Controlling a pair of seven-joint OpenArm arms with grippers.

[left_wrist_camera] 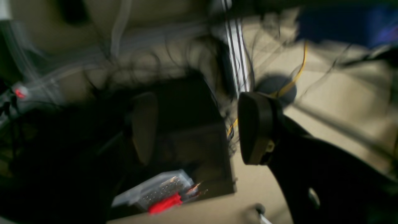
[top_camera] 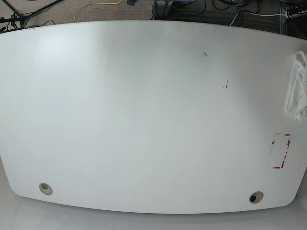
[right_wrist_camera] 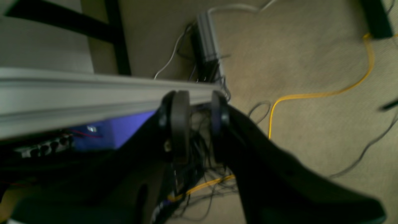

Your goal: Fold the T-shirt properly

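Desk point(top_camera: 144, 115): white, curved front edge
T-shirt point(top_camera: 298, 86): bunched at desk's right edge
Floor point(right_wrist_camera: 311, 56): beige carpet — yellow cable point(right_wrist_camera: 317, 93)
Left hand point(left_wrist_camera: 199, 127): fingers spread
Right hand point(right_wrist_camera: 199, 115): parted slightly — pinching nothing

We saw a white table point(top_camera: 144, 120) bearing red tape marks point(top_camera: 282, 151), with white cloth point(top_camera: 298, 86) at its edge. A yellow cable point(right_wrist_camera: 326, 93) crossed beige carpet point(right_wrist_camera: 311, 46) beneath black gripper fingers point(right_wrist_camera: 180, 121).
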